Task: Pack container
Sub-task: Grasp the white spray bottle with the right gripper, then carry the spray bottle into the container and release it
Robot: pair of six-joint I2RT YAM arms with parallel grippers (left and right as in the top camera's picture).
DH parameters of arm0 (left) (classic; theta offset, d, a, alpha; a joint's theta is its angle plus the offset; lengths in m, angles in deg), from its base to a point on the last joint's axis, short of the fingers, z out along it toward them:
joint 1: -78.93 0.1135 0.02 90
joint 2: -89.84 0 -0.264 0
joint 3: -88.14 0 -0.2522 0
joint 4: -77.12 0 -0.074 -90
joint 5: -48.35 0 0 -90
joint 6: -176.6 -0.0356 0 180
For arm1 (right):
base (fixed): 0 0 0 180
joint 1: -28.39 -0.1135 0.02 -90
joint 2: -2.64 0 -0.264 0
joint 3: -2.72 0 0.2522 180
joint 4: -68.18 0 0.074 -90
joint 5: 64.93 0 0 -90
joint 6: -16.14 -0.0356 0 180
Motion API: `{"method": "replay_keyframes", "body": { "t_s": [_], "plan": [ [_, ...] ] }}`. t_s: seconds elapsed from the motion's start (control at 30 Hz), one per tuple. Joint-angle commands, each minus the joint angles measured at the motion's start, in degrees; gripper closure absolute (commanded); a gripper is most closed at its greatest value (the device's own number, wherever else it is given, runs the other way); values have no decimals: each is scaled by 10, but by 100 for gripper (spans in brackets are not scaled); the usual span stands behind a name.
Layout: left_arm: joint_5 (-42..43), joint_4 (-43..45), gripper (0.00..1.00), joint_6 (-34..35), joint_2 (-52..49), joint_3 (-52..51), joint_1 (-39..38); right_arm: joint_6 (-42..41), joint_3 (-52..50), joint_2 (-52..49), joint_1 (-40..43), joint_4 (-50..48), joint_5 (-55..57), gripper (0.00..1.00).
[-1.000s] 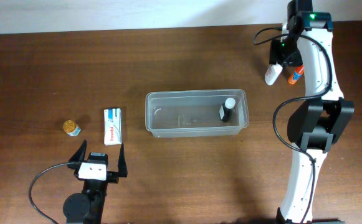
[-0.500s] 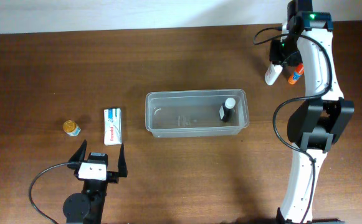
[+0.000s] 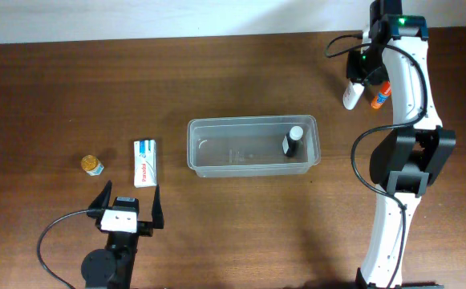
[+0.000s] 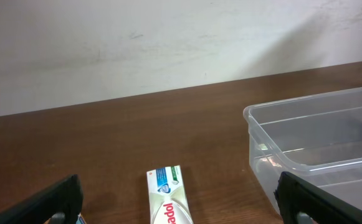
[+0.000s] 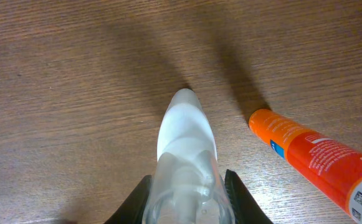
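Right gripper [image 5: 187,198] has closed onto white bottle [image 5: 184,134] (left gripper [image 3: 130,201] stands wide apart).

Right arm [image 3: 415,80]: white links, blk joints [image 3: 413,160], green LED [image 3: 403,20].

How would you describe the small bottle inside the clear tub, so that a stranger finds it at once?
Find the clear container in the middle of the table. The bottle sits at its right end, dark with a white cap. Nothing else is inside the container.
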Motion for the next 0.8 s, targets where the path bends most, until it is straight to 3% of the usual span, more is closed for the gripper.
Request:
{"method": "replay_keyframes", "body": {
  "t_s": [0.0, 0.17, 0.43, 0.77],
  "plan": [
    [6, -1, 1, -5, 3, -3, 3, -3, 12, -6, -1, 10, 3, 79],
    [6, -1, 1, -5, 3, -3, 3, -4, 73, 20, -2, 79, -9, 79],
    [6, -1, 1, -5, 3, -3, 3, -3, 159, 70, -2, 203, -150, 80],
    [6, 0, 1, -5, 3, -3, 3, -8, 162, 228, -47, 211, -150, 80]
  ]
}}
